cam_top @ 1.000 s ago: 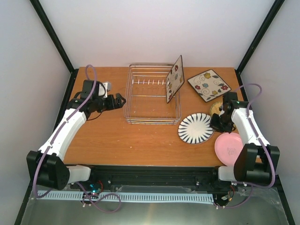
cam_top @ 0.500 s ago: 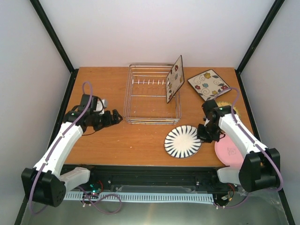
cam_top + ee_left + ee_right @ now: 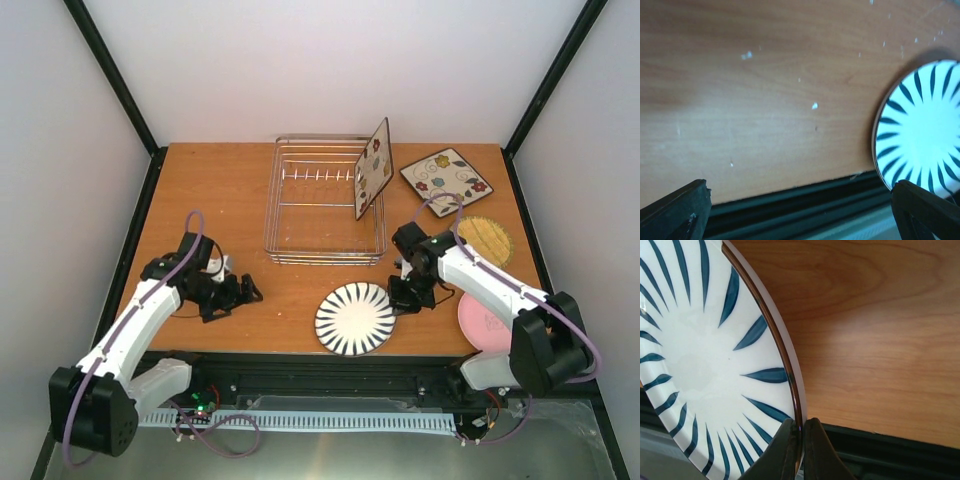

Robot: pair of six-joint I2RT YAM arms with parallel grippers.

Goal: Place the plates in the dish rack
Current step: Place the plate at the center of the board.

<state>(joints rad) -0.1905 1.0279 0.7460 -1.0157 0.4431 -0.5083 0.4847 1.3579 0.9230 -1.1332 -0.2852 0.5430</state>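
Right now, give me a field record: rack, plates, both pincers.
Silver wire dish rack: back centre, one plate inside
Square floral plate: on edge at rack's right end
Second square floral plate: flat, right of rack
Round black-and-white striped plate: near table edge
Round tan woven plate: flat, right side
Round pink plate: near-right, partly behind right arm
Right pincer: shut on striped plate's rim
Left pincer: open, empty

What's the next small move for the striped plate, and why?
Probably ease the open left gripper toward the striped plate. The right gripper pinches its rim, the plate's near side hangs slightly over the edge of the table, and the left gripper faces it, so a grip there looks feasible.
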